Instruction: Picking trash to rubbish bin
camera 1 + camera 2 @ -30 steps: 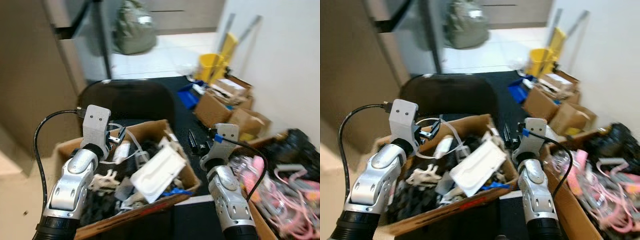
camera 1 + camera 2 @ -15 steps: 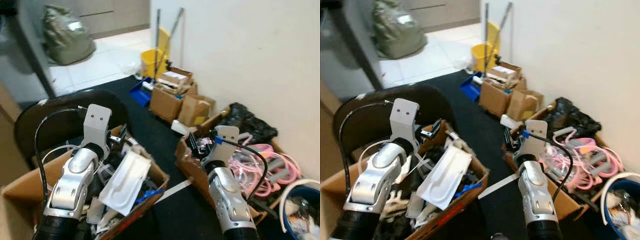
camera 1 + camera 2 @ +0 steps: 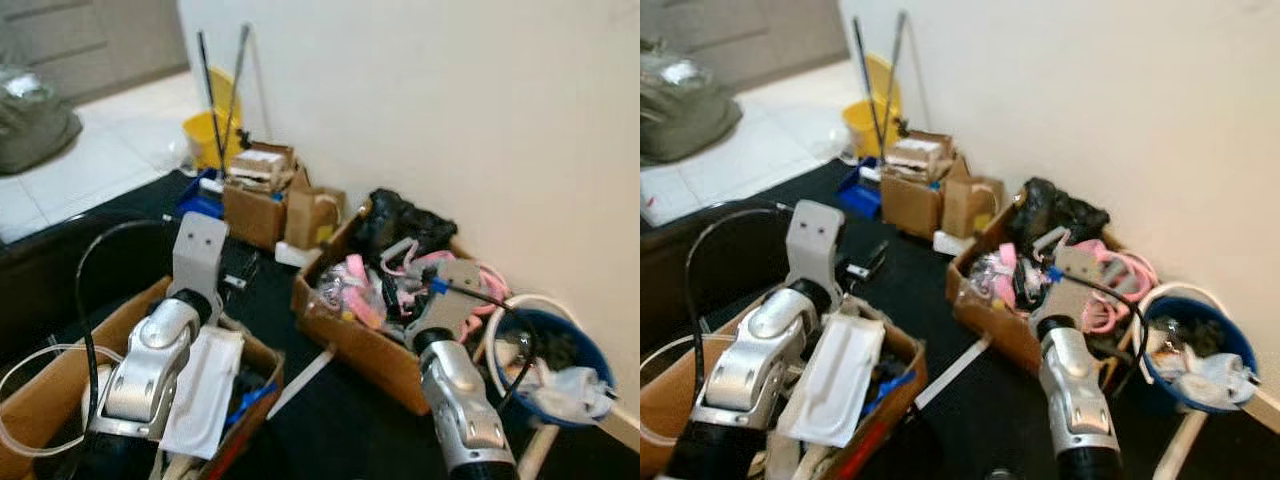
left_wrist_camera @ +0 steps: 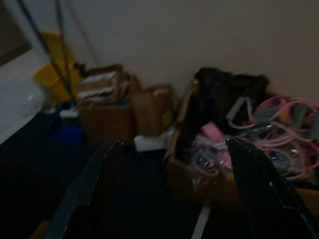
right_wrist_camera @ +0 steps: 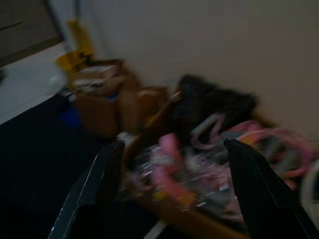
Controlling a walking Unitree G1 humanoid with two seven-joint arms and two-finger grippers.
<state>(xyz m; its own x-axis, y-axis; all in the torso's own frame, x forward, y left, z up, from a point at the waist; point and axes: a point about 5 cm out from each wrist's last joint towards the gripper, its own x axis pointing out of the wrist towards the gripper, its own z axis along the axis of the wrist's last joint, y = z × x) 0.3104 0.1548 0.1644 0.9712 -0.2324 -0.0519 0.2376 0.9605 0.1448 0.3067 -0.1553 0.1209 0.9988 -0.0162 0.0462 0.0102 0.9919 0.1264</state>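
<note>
Four cardboard boxes [image 3: 352, 338] — one blue bin [image 3: 556, 372]

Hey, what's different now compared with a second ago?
The camera has swung to the robot's right: the box of pink clutter and blue bucket by the wall are now ahead, and the trash box has slid to the left. Both hands, left hand and right hand, stay open and empty.

Both eye views look forward and down from the robot's head, with its two arms rising from the lower edge and the white wall [image 3: 450, 110] across the upper right. Each wrist view looks along its own spread black fingers [image 4: 87, 186] toward the wall. All four share the cardboard box of pink clutter [image 3: 370, 300], dim and seemingly blurred in the wrist views.
</note>
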